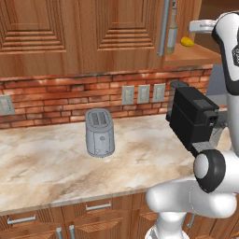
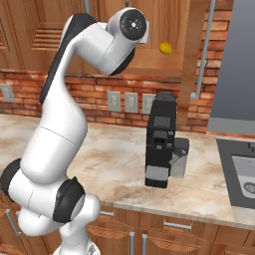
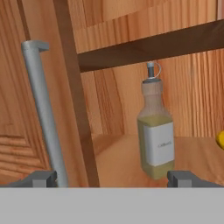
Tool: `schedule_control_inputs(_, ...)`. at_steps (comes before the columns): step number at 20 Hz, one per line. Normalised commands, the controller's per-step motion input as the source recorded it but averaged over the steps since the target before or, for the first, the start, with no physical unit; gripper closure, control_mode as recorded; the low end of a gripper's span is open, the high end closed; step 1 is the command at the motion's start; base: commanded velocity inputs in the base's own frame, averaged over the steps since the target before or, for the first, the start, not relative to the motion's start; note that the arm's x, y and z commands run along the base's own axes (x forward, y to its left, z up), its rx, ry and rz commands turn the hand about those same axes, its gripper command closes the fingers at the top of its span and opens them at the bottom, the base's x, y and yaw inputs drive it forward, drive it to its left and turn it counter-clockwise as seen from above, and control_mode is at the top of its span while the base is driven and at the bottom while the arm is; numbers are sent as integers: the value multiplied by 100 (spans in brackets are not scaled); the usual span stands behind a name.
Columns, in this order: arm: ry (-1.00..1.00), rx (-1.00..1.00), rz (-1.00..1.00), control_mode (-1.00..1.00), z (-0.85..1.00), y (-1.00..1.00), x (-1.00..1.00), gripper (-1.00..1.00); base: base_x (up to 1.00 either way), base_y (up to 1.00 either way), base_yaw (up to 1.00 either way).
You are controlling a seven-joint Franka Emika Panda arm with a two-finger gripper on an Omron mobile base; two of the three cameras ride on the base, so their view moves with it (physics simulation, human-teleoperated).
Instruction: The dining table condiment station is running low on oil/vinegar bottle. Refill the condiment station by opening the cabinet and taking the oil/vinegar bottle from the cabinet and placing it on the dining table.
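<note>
The oil/vinegar bottle (image 3: 155, 131) stands upright on the lower shelf of the open cabinet (image 3: 122, 153). It is slim clear glass with olive-yellow liquid, a white label and a grey pourer. From the left base view the bottle (image 1: 172, 31) sits just inside the cabinet (image 1: 191, 55), beside the closed left door's long silver handle (image 1: 163, 28). My gripper (image 3: 116, 179) is open in front of the shelf. Its fingertips (image 3: 43, 178) stand wide apart, with the bottle just inside the right one and nothing held. The door handle (image 3: 43, 113) rises close by the left fingertip. The dining table is out of view.
A yellow lemon (image 1: 186, 42) (image 2: 166, 48) lies on the same shelf, right of the bottle. Below on the marbled counter (image 1: 46, 163) stand a grey toaster (image 1: 99, 133) and a black coffee machine (image 1: 192, 116) (image 2: 160, 142). A sink (image 2: 244, 184) is at the far right.
</note>
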Motion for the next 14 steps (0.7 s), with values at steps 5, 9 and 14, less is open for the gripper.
schedule_control_inputs(5, 0, 0, 2, -100, 1, -10, 23, -100, 0, 0, 0)
schedule_control_inputs(9, 0, 0, 1, -100, 0, -3, 27, -100, 0, 0, 0)
schedule_control_inputs(14, 0, 0, 0, -100, 0, 0, 25, -100, 0, 0, 0)
